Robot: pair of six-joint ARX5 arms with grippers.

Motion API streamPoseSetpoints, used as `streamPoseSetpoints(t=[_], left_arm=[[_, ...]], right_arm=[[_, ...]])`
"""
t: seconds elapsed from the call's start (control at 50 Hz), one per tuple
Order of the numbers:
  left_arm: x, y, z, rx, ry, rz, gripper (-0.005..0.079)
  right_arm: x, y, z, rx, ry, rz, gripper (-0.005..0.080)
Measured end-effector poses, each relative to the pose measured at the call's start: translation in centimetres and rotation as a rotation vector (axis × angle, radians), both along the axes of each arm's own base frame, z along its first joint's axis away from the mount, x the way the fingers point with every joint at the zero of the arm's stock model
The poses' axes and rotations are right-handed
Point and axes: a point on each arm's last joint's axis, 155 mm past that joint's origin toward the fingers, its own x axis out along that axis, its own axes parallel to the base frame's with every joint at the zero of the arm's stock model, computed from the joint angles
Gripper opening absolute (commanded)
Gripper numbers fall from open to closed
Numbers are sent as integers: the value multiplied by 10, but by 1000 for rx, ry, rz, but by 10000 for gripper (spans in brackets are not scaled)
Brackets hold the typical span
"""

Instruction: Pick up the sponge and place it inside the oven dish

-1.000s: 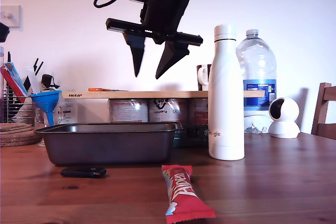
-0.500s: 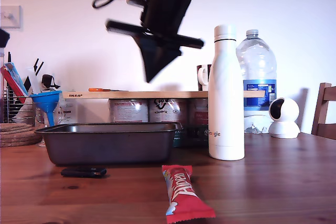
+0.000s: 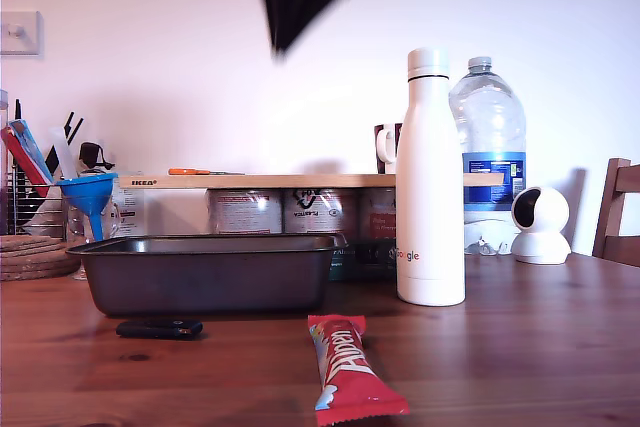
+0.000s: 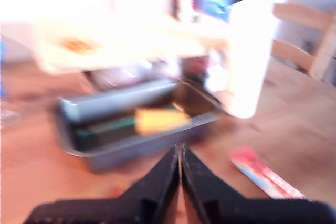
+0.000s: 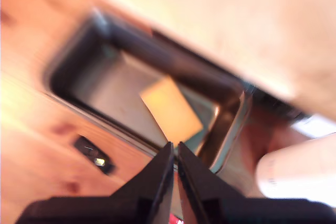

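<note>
The oven dish (image 3: 205, 272) is a dark grey pan on the wooden table at the exterior view's left. The sponge (image 4: 157, 120), a pale yellow block, lies inside the oven dish (image 4: 89, 111); the second wrist view also shows the sponge (image 5: 170, 109) on the pan's floor. The pan wall hides it in the exterior view. My first gripper (image 4: 180, 148) is shut and empty, apart from the dish. My second gripper (image 5: 175, 145) is shut and empty, high over the oven dish (image 5: 231, 129). An arm's blurred gripper (image 3: 283, 42) hangs near the exterior view's top edge, fingers together.
A red candy bar (image 3: 350, 367) lies in front of the dish and a small black object (image 3: 158, 328) beside it. A white bottle (image 3: 431, 177), a water bottle (image 3: 488, 137) and a white camera (image 3: 541, 225) stand at the exterior view's right. Behind is a wooden shelf (image 3: 300, 180).
In the exterior view the arm's gripper went from open to shut and rose well above the dish, now partly past the top edge and blurred.
</note>
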Motion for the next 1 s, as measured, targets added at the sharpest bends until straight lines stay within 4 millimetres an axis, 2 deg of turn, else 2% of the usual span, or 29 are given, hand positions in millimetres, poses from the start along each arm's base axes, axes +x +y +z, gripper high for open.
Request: streamPoseSetpoints(t=[0.16, 0.26, 0.48, 0.66, 0.8, 1.0], left_arm=[[7, 13, 0, -4, 1, 61, -24], [8, 16, 0, -9, 3, 69, -24], [10, 21, 0, -19, 7, 90, -24], [10, 23, 0, -29, 13, 98, -24], [11, 24, 0, -31, 14, 109, -24], [14, 32, 0, -32, 13, 148, -24]], right_arm=[[-1, -16, 30, 31, -64, -34, 5], [-5, -26, 33, 57, -90, -43, 5], [-31, -56, 2, 63, -108, -50, 5], [-43, -87, -33, 54, -104, -81, 5], [-38, -113, -46, 125, -119, -121, 5], [-23, -170, -61, 218, -156, -237, 5]])
